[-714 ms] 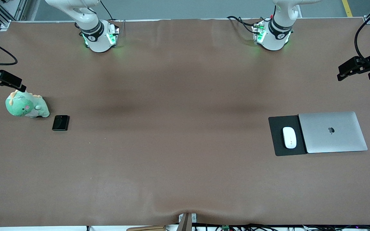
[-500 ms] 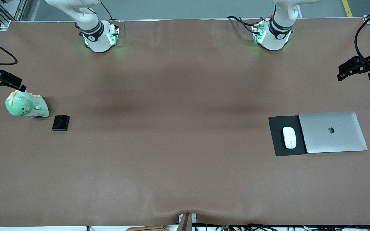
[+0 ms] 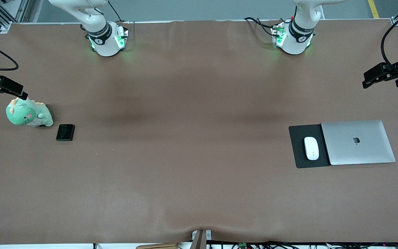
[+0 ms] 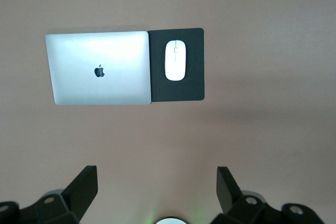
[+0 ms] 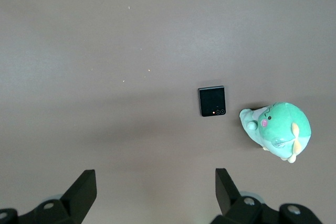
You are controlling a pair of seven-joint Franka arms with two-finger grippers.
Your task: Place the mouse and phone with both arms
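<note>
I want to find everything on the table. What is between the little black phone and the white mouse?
Nothing: the front view shows only bare brown table between the phone and the mouse, which sits on a black pad.

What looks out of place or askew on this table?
Nothing stands out. The mouse lies straight on its pad beside the closed laptop; the phone lies flat by the plush toy. Both open tools hang high.

Brown table (image 3: 199, 103) (slightly rippled), grey floor (image 3: 202, 9).
</note>
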